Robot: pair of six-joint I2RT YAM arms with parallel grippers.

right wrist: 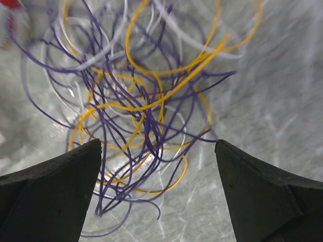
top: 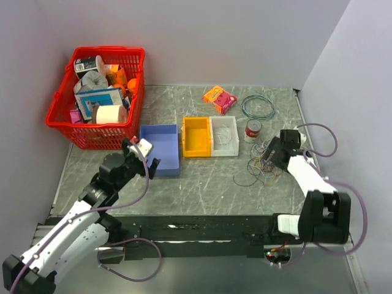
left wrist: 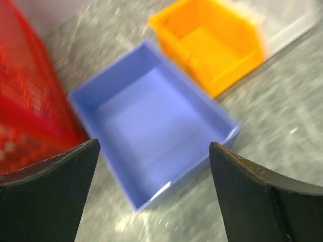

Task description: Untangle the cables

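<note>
Cables (top: 264, 166), a loose tangle of thin purple, yellow and white loops, lie on the grey table (top: 214, 187) at about 3 o'clock in the overhead view. The right gripper (top: 274, 153) hangs over the tangle's 3 o'clock side. A can (top: 253, 130) stands just beyond the tangle at 11 o'clock, and a teal coil (top: 258, 106) lies farther back. At the table's centre, three bins sit in a row: blue (top: 160, 130), orange (top: 196, 120) and white (top: 224, 119). A red basket (top: 109, 50) full of items stands at 10 o'clock. The left gripper (top: 151, 165) is at the blue bin's 7 o'clock corner, well apart from the cables.

Left wrist view, blurred: the left gripper (left wrist: 154, 146) is spread wide and holds nothing. The blue bin (left wrist: 156, 121) fills the centre, the orange bin (left wrist: 212, 45) sits at 1 o'clock and the basket (left wrist: 25, 111) at 9 o'clock.

Right wrist view: the right gripper (right wrist: 157, 142) is also spread wide, holding nothing. The cables (right wrist: 151, 106) fill the picture from the centre up to 12 o'clock, and their lowest purple loops dip between the two fingertips. Whether a fingertip touches a wire cannot be told.
</note>
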